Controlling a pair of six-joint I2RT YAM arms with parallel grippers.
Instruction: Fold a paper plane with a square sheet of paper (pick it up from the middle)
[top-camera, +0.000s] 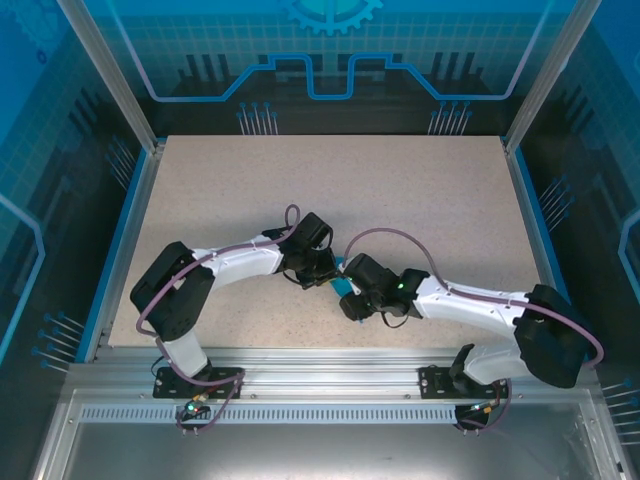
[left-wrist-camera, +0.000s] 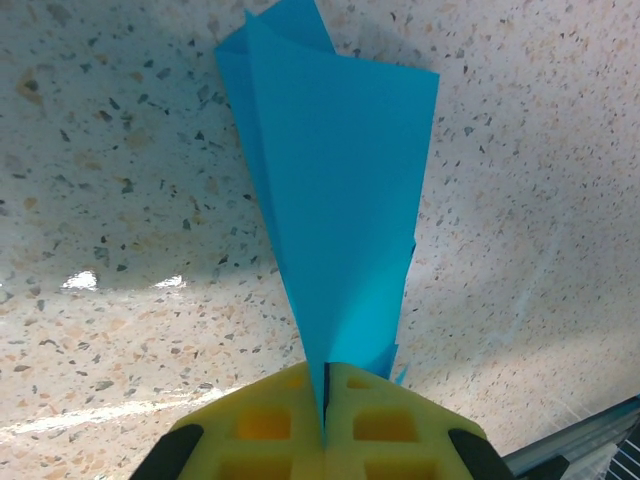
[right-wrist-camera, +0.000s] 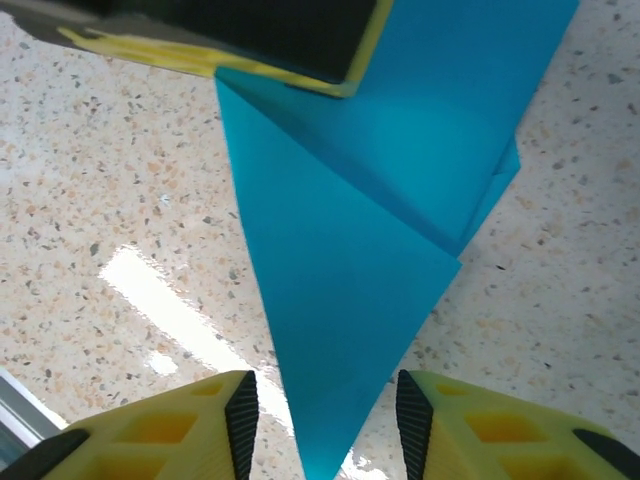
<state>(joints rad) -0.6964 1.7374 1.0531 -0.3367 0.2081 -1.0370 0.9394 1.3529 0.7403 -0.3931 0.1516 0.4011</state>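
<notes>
The teal-blue sheet of paper (left-wrist-camera: 335, 190) is folded into a narrow, pointed shape with layered creases, like a paper plane. My left gripper (left-wrist-camera: 325, 400) is shut on its narrow end, and the paper fans out away from the yellow pads above the table. In the right wrist view the paper (right-wrist-camera: 340, 260) points down between my right gripper's (right-wrist-camera: 325, 420) fingers, which stand open with a gap on both sides of the tip. A left finger (right-wrist-camera: 260, 40) shows at the top of that view, on the paper's wide part. From above, both grippers meet over a sliver of paper (top-camera: 345, 283) near the table's front middle.
The speckled tabletop (top-camera: 330, 190) stretches behind and to both sides of the arms. Blue rails and clear walls (top-camera: 130, 200) bound it. The metal front edge (top-camera: 330, 360) lies close in front of the grippers.
</notes>
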